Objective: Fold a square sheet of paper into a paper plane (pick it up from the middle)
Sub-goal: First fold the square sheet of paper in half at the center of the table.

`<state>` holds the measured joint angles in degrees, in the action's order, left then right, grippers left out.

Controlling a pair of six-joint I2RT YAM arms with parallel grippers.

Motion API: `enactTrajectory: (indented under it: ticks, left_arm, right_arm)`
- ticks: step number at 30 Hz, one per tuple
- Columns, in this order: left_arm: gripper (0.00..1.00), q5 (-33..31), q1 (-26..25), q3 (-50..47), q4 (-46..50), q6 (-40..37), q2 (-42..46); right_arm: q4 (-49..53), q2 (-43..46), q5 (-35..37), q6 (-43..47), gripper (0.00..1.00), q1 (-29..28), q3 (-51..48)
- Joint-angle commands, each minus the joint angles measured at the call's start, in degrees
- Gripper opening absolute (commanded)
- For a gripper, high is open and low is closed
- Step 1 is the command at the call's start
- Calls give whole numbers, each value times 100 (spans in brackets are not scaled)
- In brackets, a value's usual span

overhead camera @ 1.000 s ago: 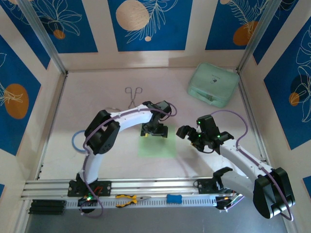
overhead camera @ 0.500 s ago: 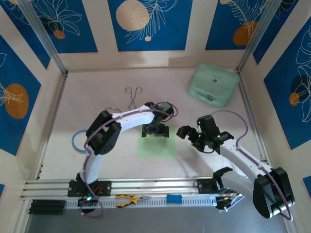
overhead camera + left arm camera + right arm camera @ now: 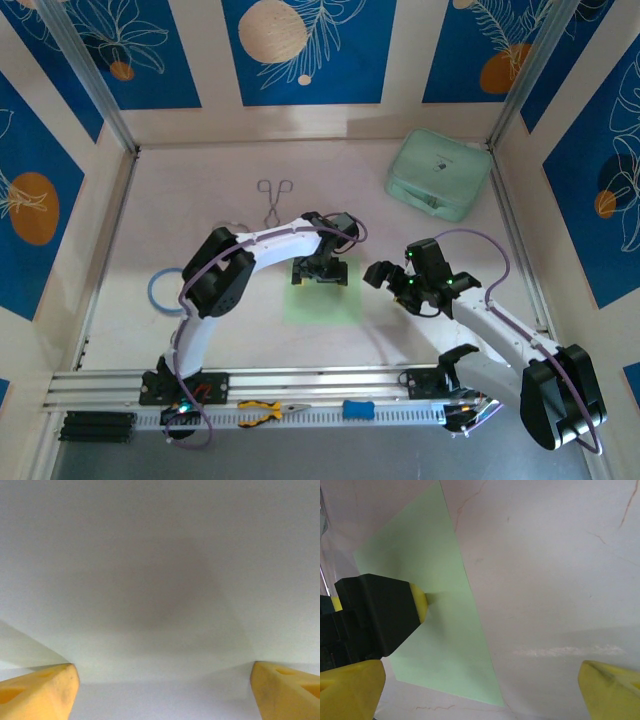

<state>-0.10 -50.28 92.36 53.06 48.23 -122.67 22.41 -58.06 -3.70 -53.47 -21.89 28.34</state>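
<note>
paper: square sheet of paper (image 3: 322,302) lies flat and unfolded on the desk (image 3: 200,230), centre-front.
left: left gripper (image 3: 319,272) is spread wide and empty, low at the sheet's far edge; probably touching, but the close view is too bland to tell.
right: right gripper (image 3: 384,276) is spread and empty, just beside the sheet's right edge.
step: move to the sheet's middle, pinch lightly, lift slowly.
room: bare desk all round; case (image 3: 438,175) and tongs (image 3: 273,200) are well apart.

Far edge of square sheet of paper (image 3: 323,303) hidden under left gripper (image 3: 320,275). Left wrist view: pale surface blurred; fingertips (image 3: 40,692) cut off at bottom corners.
</note>
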Motion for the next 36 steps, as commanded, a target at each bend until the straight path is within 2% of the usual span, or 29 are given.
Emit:
enactTrajectory:
  ticks: [1,36]
  left_arm:
    - [88,211,-74,-58,47,156,-358]
    - [87,14,-195,134,214,56,-442]
  right_arm:
    - [180,62,-123,-29,99,32,-73]
    - [255,207,-78,-164,99,40,-103]
